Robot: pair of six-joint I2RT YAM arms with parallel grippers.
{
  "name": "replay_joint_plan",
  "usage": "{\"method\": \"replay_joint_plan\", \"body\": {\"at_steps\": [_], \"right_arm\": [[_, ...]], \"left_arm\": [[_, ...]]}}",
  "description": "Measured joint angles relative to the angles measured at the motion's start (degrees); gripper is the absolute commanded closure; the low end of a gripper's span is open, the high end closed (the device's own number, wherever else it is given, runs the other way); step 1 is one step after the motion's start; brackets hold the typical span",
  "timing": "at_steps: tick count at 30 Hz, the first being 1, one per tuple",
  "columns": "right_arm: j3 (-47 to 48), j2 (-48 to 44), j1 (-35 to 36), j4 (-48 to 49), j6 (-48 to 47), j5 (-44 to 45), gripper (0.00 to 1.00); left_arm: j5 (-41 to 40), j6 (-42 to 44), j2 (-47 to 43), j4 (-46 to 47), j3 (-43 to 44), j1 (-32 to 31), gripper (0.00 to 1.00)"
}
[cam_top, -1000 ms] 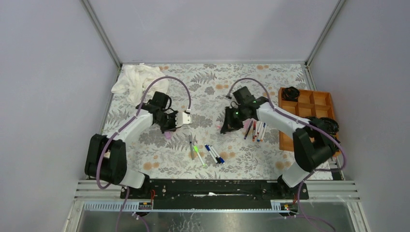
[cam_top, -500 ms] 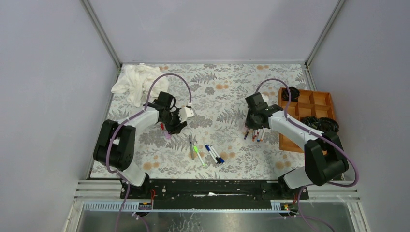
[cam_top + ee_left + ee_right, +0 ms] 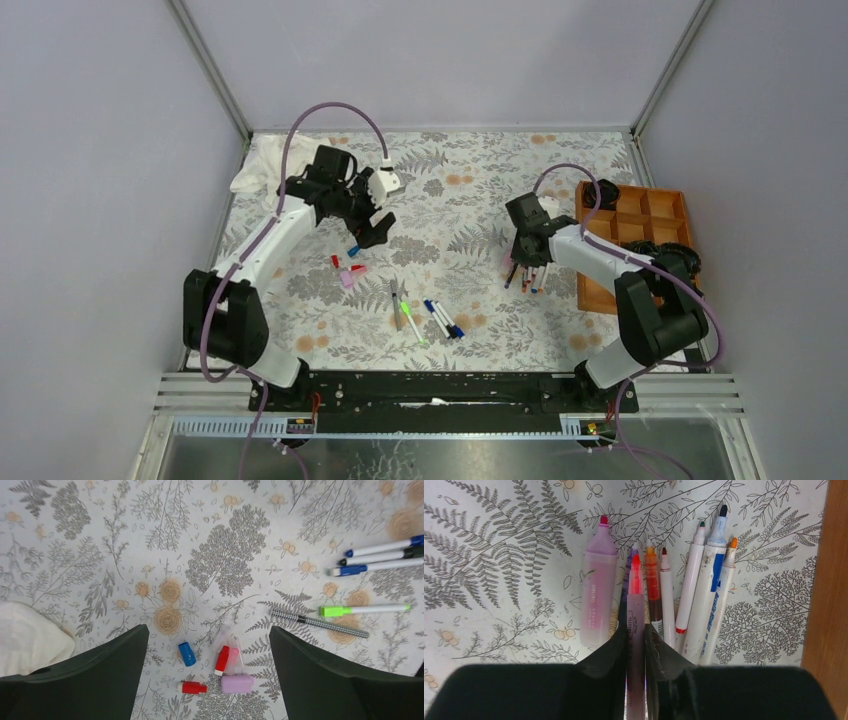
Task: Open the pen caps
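Down on the floral-patterned table [image 3: 450, 190], four loose plastic pen caps [image 3: 345, 265] lie under the left arm's wide-spread jaws.
A blue cap [image 3: 187, 654], two red caps [image 3: 222, 660] and a larger lilac cap [image 3: 237, 684] sit close together with bare table on every side; the left gripper [image 3: 207, 628] hangs above them, holding nothing. A crumpled white cloth [image 3: 30, 635] lies off to one side, capped white marker pens [image 3: 380, 555] well apart on the other. The right gripper [image 3: 635, 635] is clenched on a translucent pink pen with a red tip [image 3: 636, 600], among a tight row of uncapped pens [image 3: 689, 580] just beside the orange wooden tray [image 3: 824, 580] wall; open table lies on the row's other side.
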Motion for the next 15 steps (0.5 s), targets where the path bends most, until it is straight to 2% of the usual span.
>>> {"method": "replay_joint_plan", "body": {"at_steps": [4,8,15], "right_arm": [[0.0,1.4,-0.2,0.5,-0.1,0.0,0.73],[0.0,1.9,-0.2,0.5,-0.2,-0.1,0.69],[0.6,1.5,-0.2,-0.1,-0.9,-0.2,0.57]], "left_arm": [[1.0,-2.4,-1.5,-2.4,3.2,0.5,0.02],[1.0,-4.0,-3.9,-4.7,3.3,1.2,0.01],[-0.7,-6.8,-6.5,-5.4,3.3,1.4,0.02]]}}
